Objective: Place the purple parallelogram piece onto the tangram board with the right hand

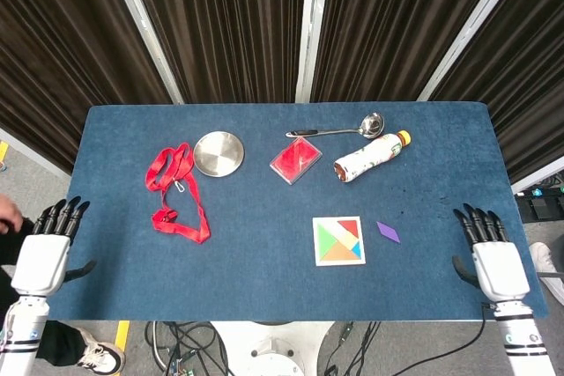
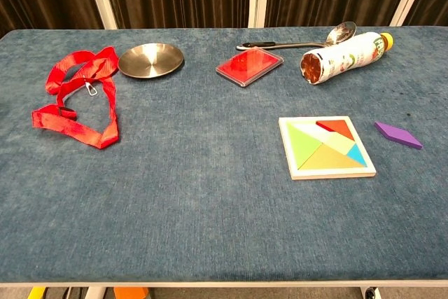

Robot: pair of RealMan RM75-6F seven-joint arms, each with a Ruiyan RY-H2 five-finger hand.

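Observation:
The purple parallelogram piece [image 1: 388, 232] [image 2: 398, 134] lies flat on the blue table, just right of the tangram board [image 1: 338, 240] [image 2: 326, 148]. The white-framed board holds several coloured pieces. My right hand [image 1: 487, 251] hovers at the table's right front edge, fingers spread, holding nothing, well right of the purple piece. At the left front corner my left hand [image 1: 48, 245] is open and empty. Neither hand shows in the chest view.
At the back lie a ladle [image 1: 339, 129], a bottle on its side [image 1: 370, 157], a red flat case [image 1: 296, 160] and a steel dish [image 1: 218, 153]. A red lanyard [image 1: 176, 193] sprawls at the left.

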